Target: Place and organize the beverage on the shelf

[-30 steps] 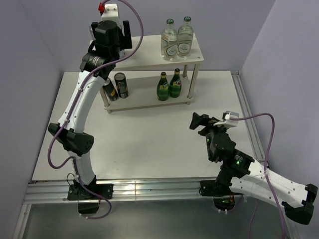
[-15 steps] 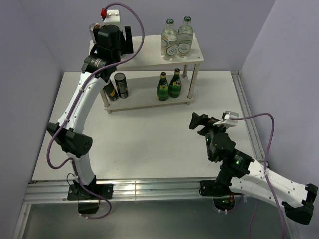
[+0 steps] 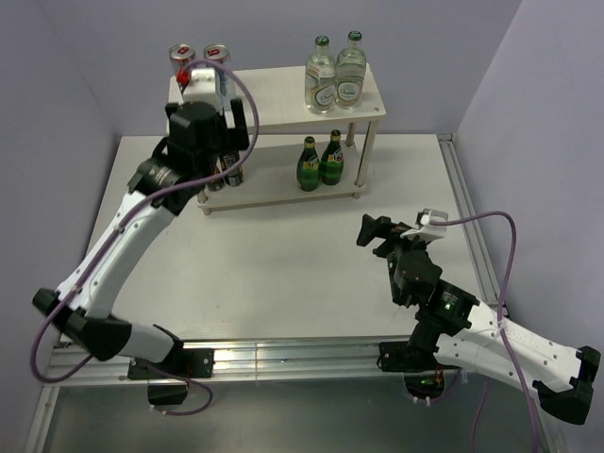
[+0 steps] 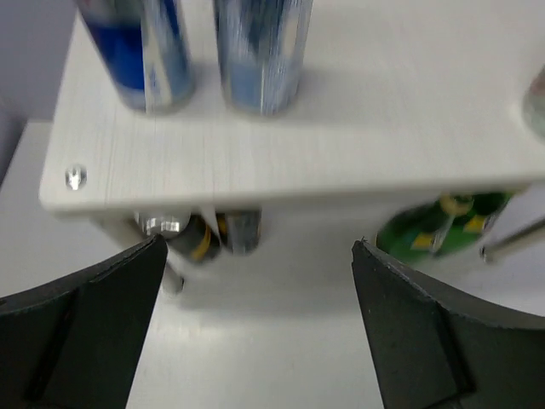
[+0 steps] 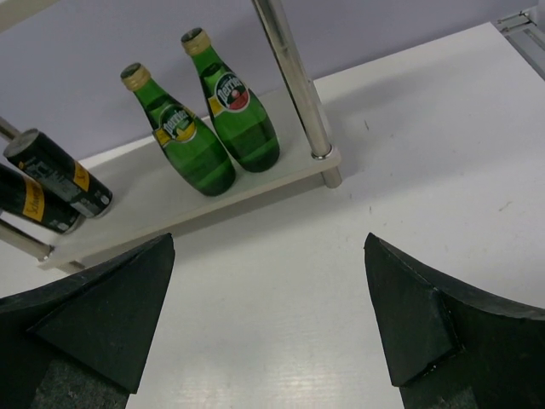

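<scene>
The pale wood shelf (image 3: 274, 94) stands at the back of the table. On its top board, two silver-blue cans (image 3: 181, 55) (image 3: 215, 53) stand at the left end and two clear bottles with green caps (image 3: 321, 80) (image 3: 350, 71) at the right. Two green bottles (image 3: 309, 165) (image 3: 331, 159) stand on the lower board; they also show in the right wrist view (image 5: 183, 136) (image 5: 234, 102). My left gripper (image 3: 219, 132) is open and empty just in front of the shelf's left end, with the cans (image 4: 140, 51) (image 4: 260, 51) beyond it (image 4: 258, 242). My right gripper (image 3: 373, 229) (image 5: 269, 239) is open and empty over the table.
Two dark cans with yellow marks (image 5: 60, 175) (image 5: 25, 200) stand on the lower board's left, partly hidden by my left arm in the top view (image 3: 229, 172). A shelf leg (image 5: 294, 81) stands right of the green bottles. Walls close in behind and beside the table.
My left arm has drawn back and down from the top board's left end, uncovering the two silver-blue cans standing there. My right arm has barely moved.
</scene>
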`<state>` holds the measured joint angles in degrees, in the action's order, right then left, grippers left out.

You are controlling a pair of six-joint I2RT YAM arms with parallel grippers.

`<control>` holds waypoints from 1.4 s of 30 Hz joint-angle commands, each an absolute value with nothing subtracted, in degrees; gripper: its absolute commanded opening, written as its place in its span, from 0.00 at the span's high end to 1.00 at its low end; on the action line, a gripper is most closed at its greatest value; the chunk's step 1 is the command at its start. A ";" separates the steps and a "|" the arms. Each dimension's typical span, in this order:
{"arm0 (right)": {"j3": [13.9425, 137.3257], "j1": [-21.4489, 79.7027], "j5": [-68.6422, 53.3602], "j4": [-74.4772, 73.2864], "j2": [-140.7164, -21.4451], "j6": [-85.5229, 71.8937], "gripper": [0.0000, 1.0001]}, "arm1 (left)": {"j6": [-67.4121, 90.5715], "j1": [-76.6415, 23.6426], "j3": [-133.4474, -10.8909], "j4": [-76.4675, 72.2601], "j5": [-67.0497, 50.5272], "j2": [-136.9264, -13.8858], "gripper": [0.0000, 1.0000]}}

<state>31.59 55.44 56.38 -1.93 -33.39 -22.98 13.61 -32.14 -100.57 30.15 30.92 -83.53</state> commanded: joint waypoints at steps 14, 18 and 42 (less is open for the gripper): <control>88.47 55.20 22.33 -28.73 -46.57 -13.19 0.03 | 18.37 -34.54 -90.88 42.10 29.62 -55.64 0.01; 88.60 55.28 22.50 -26.20 -45.00 -11.52 0.00 | 15.65 -34.45 -86.93 38.42 29.09 -52.83 0.01; 89.47 55.20 25.75 -30.41 -46.49 -13.54 0.00 | 16.08 -34.45 -84.90 37.79 29.71 -52.21 0.01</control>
<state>88.90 55.35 25.45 -30.68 -46.04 -13.85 17.04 -34.33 -85.10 38.92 29.80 -53.04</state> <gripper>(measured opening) 0.998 0.993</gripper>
